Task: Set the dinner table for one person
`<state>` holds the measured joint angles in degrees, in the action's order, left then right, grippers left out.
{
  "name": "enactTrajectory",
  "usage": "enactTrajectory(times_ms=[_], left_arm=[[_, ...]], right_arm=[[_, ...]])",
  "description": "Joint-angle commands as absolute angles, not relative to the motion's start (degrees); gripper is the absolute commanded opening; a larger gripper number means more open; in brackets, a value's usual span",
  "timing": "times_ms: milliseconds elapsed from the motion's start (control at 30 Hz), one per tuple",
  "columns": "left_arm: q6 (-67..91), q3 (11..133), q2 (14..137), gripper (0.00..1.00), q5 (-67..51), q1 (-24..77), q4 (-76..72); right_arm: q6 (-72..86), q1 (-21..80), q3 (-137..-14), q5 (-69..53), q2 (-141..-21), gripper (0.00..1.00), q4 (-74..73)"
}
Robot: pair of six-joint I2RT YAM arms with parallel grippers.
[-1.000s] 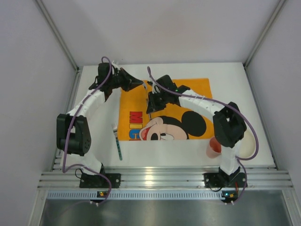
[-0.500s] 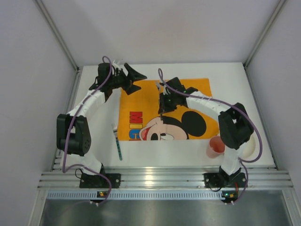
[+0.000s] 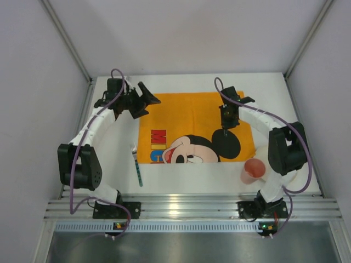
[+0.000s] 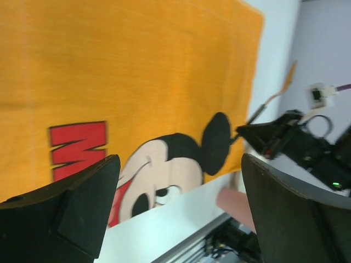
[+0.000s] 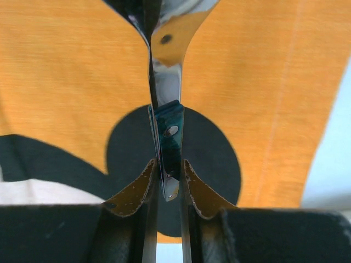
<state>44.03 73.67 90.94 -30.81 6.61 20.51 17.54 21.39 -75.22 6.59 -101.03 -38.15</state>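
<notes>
Currently the right hand (image 5: pixel 167 172) is clamped on a teal-handled steel utensil (image 5: pixel 166 82), long axis pointing down at the orange Mickey cloth placemat (image 3: pixel 186 109), centre-right. Bare white bench (image 3: pixel 274 93) lies just right. The left hand (image 3: pixel 147 101) gapes wide, empty, upper left.

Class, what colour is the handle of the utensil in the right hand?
Dark teal with silver rivets; the metal utensil's handle shows best in the right wrist view.

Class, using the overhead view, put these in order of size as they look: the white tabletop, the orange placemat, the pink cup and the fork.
1. white tabletop
2. orange placemat
3. pink cup and fork: not ranked, since the fork looks longer and the cup broader.
</notes>
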Motion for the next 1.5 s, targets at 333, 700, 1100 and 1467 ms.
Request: enactTrajectory(times_ms=[333, 700, 1100, 1467], left_arm=[[30.1, 62.7, 82.9, 0.93, -5.4, 6.6, 43.2], [30.5, 57.6, 80.9, 0.75, 1.1, 6.9, 47.6], [40.6, 50.0, 75.7, 0.66, 4.5, 17.0, 54.3], [45.2, 45.0, 77.7, 0.59, 4.9, 20.0, 51.9]], right_arm=[[14.7, 18.8, -78.3, 21.8, -108.9, 0.0, -45.4], [16.9, 18.6, -79.5, 21.3, -106.2, 0.83, -47.7], [20.2, 18.5, -83.0, 20.0, -97.0, 0.93, -52.3], [19.9, 18.0, -81.2, 18.5, -96.5, 0.93, -51.7]])
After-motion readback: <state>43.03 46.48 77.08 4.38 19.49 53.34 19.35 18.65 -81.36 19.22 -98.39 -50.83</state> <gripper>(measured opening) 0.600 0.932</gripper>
